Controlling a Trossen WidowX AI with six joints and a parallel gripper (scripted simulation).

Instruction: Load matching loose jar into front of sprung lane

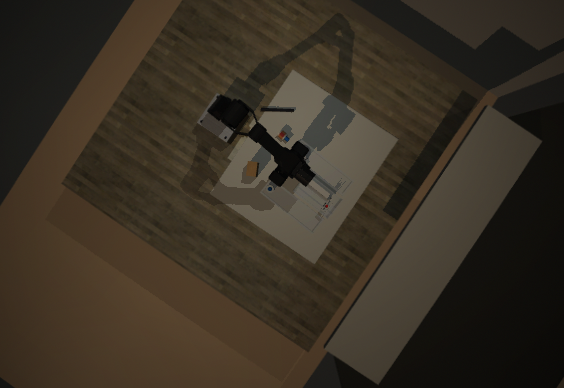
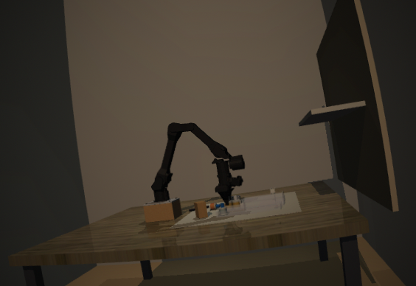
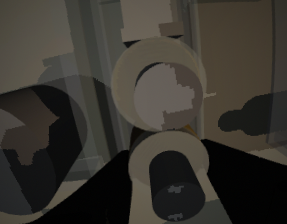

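Note:
My gripper (image 2: 227, 203) (image 3: 164, 152) points down at the front end of the clear lane unit (image 2: 258, 203). It is shut on a jar (image 3: 136, 172) with a pale round shoulder and a dark cylindrical top, seen between the black fingers in the wrist view. The lane jar (image 3: 123, 85), with a pale round top, stands directly behind it; the two look touching or nearly so. The pusher plate (image 3: 150, 35) is behind the lane jar. An amber jar body (image 2: 234, 203) shows beside the fingers. The front stop and the held jar's base are hidden.
A large dark round object (image 3: 69, 120) is left of the fingers in the wrist view. A clear jar (image 2: 223, 211) is near the unit's front. An orange-brown block (image 1: 252, 169) (image 2: 200, 210), small red and blue items (image 1: 283, 136) and a dark bar (image 1: 278, 109) lie nearby.

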